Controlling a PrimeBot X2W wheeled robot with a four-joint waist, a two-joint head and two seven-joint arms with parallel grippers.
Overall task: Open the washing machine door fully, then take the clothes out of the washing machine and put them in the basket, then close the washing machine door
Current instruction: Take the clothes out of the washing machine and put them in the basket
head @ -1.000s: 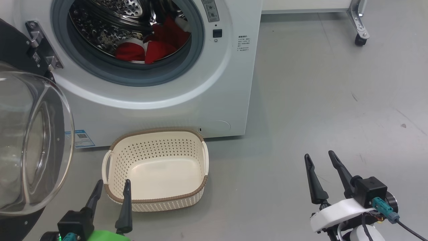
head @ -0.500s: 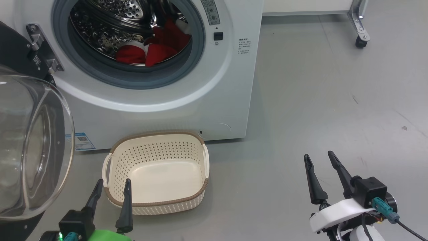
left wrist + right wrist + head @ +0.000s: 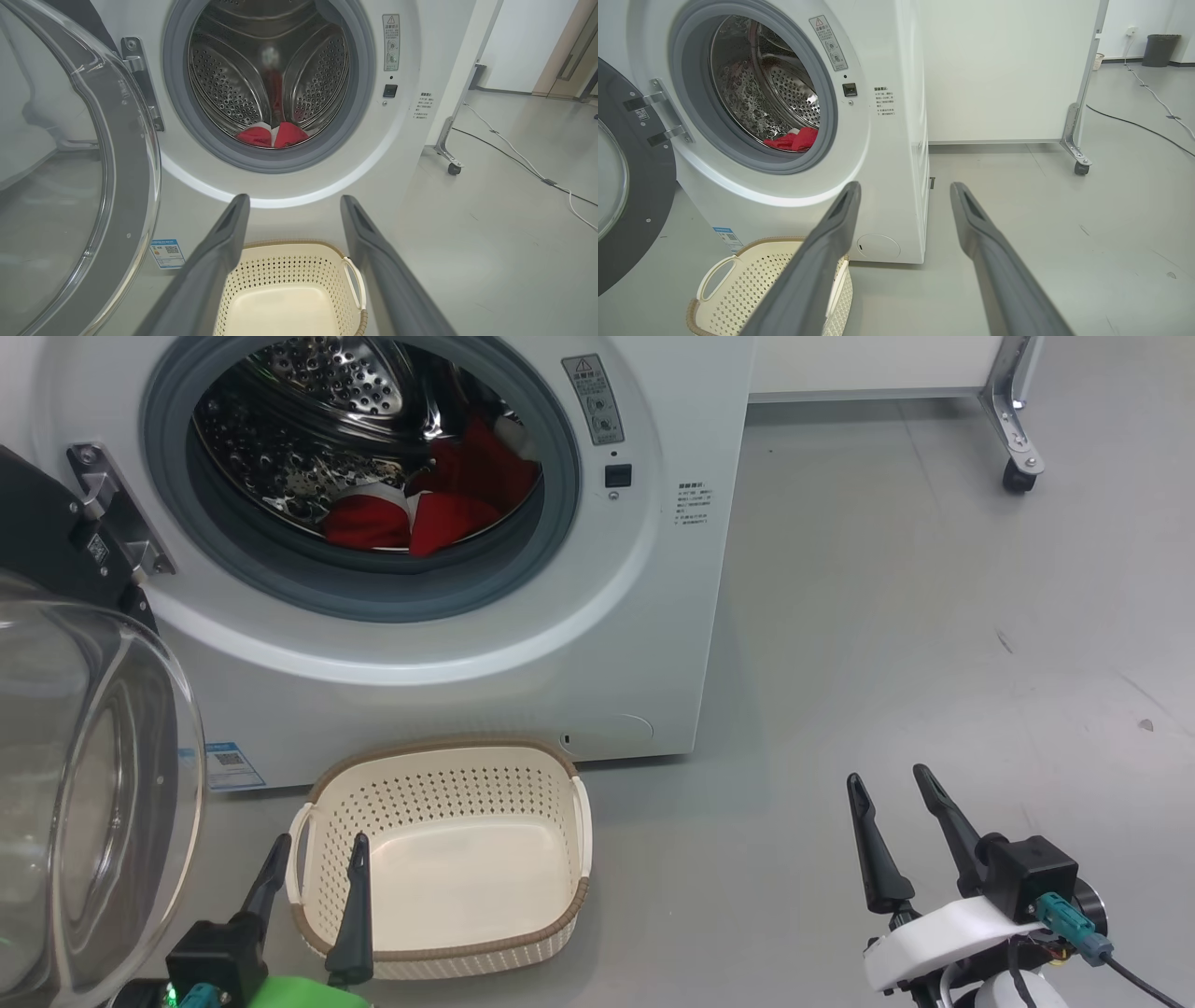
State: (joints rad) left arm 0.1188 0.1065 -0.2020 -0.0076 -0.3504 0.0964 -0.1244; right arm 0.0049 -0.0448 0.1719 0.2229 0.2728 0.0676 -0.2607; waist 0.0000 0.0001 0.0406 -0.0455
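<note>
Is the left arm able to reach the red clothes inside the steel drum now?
Probably yes: the round glass door stands swung aside, leaving the way to the red clothes free.

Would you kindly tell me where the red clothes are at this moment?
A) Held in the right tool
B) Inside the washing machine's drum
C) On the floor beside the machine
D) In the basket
B: the red clothes lie low in the steel drum, behind the open doorway of the washing machine, and the basket in front of it holds none of them.
</note>
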